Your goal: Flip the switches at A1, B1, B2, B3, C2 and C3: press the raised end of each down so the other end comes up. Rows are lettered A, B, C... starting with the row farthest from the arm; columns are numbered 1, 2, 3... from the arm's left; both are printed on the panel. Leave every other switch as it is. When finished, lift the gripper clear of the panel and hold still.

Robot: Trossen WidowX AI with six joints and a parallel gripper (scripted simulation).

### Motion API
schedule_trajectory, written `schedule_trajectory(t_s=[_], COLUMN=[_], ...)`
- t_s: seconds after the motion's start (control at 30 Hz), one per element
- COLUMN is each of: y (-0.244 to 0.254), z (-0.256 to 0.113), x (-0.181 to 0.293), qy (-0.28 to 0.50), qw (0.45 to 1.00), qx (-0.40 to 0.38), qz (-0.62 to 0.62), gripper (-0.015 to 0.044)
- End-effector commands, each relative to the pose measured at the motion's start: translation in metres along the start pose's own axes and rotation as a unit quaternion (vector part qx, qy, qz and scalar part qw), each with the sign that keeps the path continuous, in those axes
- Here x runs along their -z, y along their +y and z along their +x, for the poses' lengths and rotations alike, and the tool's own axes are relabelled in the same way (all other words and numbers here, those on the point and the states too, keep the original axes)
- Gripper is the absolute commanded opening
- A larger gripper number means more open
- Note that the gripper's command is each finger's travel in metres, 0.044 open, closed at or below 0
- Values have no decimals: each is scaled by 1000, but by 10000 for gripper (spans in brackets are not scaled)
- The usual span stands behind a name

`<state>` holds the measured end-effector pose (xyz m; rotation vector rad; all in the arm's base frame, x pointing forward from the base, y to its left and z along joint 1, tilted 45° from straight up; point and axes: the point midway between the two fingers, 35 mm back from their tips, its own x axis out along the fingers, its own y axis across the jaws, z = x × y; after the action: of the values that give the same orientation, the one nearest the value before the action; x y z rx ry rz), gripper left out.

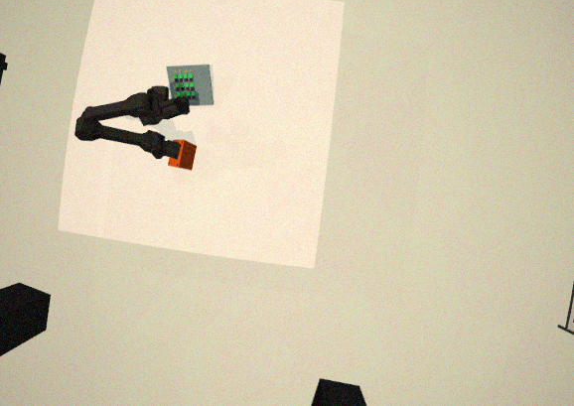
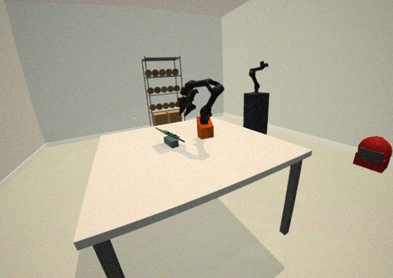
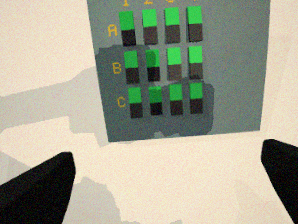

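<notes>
The grey switch panel (image 1: 204, 85) (image 2: 179, 139) (image 3: 240, 75) is tilted on a dark block. Its switches have a green far half and a dark near half: all twelve, A1 to C4. Which ends are raised is hard to tell. Shadow covers B1, B2 and most of row C. My gripper (image 2: 183, 113) (image 3: 169, 156) is open and empty, above the table near the panel's near edge, not touching it. In the top view the arm hides its fingertips.
The arm's orange base (image 1: 187, 155) (image 2: 205, 131) stands on the pale table (image 1: 258, 174) (image 2: 153, 187), to one side of the panel. The dark block (image 2: 171, 142) supports the panel from below. A shelf rack (image 2: 162, 59) and a second arm on a black pedestal (image 2: 255, 112) stand beyond the table.
</notes>
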<state>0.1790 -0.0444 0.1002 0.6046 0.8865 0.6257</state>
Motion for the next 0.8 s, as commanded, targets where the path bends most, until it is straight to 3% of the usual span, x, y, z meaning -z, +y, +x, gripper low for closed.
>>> schedule_trajectory(t_s=[0.0,0.23,0.47,0.6,0.77], y=[-1,-4,29,28,29], z=[1,50,93,95,128], x=[0,-30,-61,-61,-63], qy=[1,9,-16,-15,-4], qw=[1000,999,1000,1000,1000], qx=[2,35,4,5,4], qz=[0,-5,-12,-13,-13], gripper=[374,190,6,0,0])
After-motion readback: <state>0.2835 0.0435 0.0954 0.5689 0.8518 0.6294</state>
